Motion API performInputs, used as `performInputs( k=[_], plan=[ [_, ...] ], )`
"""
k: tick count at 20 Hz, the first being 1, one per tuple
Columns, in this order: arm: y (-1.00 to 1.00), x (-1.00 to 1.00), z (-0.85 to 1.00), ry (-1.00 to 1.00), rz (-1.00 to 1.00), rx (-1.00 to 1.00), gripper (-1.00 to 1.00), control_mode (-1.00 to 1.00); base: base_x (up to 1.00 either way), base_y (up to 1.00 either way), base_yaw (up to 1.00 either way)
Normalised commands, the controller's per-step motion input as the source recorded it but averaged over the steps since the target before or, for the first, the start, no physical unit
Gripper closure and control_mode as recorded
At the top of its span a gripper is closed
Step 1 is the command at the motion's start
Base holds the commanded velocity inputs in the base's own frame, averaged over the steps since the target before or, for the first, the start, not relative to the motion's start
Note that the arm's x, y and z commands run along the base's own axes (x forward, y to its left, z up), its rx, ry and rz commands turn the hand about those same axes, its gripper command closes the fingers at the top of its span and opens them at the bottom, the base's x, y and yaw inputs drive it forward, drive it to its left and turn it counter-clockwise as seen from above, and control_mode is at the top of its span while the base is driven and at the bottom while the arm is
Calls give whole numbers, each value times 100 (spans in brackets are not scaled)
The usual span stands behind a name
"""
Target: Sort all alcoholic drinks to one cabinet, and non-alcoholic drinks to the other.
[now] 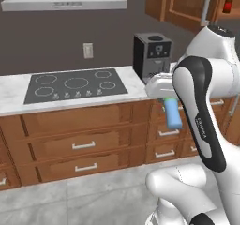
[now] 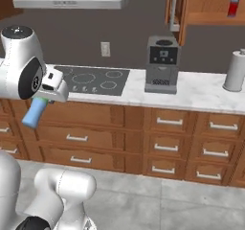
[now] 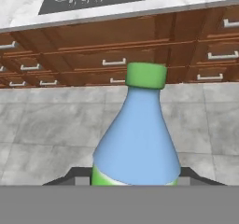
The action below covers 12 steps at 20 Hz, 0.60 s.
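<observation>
The light-blue bottle [image 3: 136,134] with the green cap hangs in the gripper [image 3: 135,174], clamped around its middle, out in front of the lower drawers [image 1: 84,146] below the tabletop [image 2: 201,92]. Carrying is the step; next, lift it toward a cabinet [image 2: 206,6] shelf.

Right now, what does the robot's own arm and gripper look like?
A glossy white arm of rounded segments, with dark, nearly black bands and caps at the joints. One dark band carries small pale lettering, too small to read. The gripper has a boxy white hand; no loose cables show.
</observation>
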Motion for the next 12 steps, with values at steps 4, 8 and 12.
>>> performInputs(
  k=[4, 8, 12],
  plan=[
    [0, 0, 0, 0, 0, 0, 100, 100, 0, 100, 0],
    [0, 0, 0, 0, 0, 0, 100, 100, 0, 100, 0],
    [0, 0, 0, 0, 0, 0, 100, 100, -1, 100, 0]
  ],
)
